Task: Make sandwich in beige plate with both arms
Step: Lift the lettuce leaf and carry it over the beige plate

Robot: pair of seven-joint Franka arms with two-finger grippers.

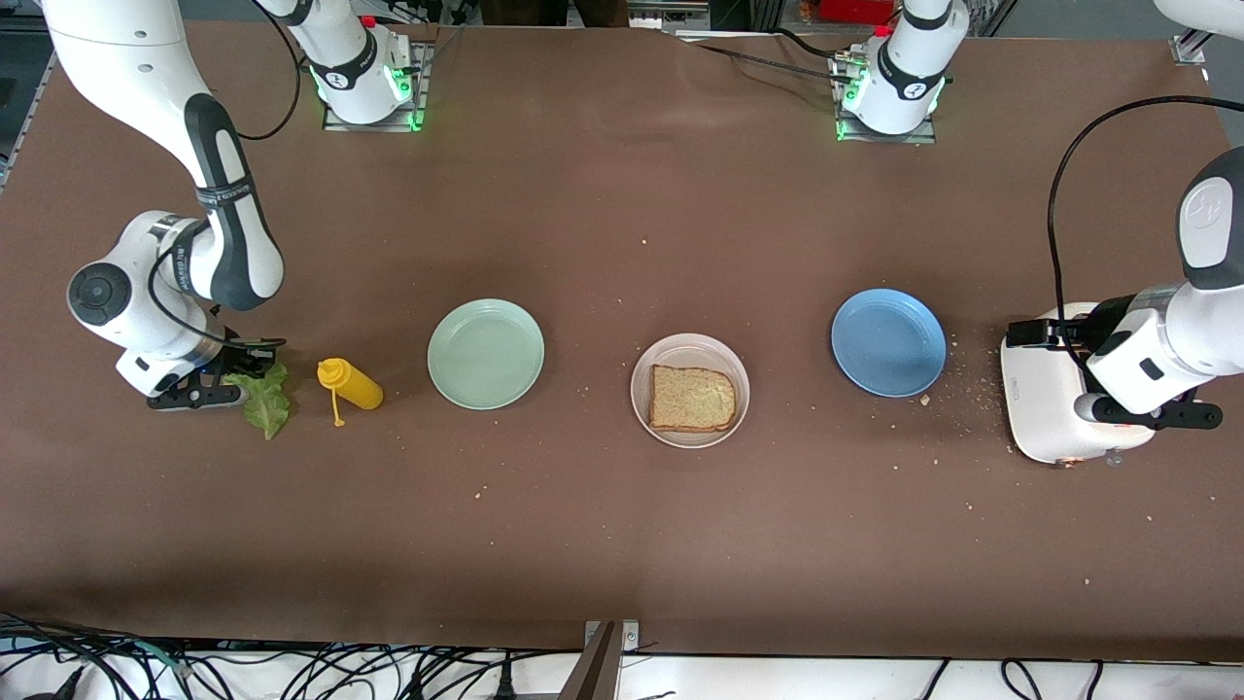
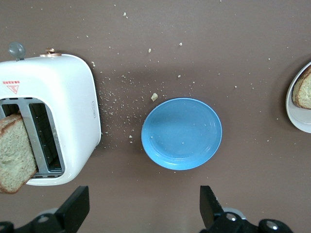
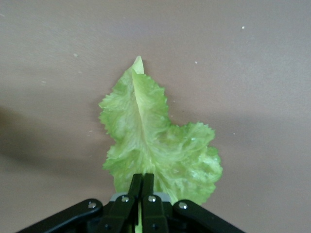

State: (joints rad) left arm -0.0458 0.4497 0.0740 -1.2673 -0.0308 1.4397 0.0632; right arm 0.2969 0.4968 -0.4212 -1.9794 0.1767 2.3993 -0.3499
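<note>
the lettuce leaf lies on the table beside the yellow bottle, toward the right arm's end, its long axis and tip pointing away from the right gripper, which pinches its broad leafy end. one bread slice lies on the beige plate, another stands in the toaster. the left gripper, spread wide, hovers over the toaster.

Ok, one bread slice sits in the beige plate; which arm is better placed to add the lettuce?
Right. The right gripper is shut on the lettuce leaf beside the yellow bottle. The left gripper hangs open over the toaster.
</note>
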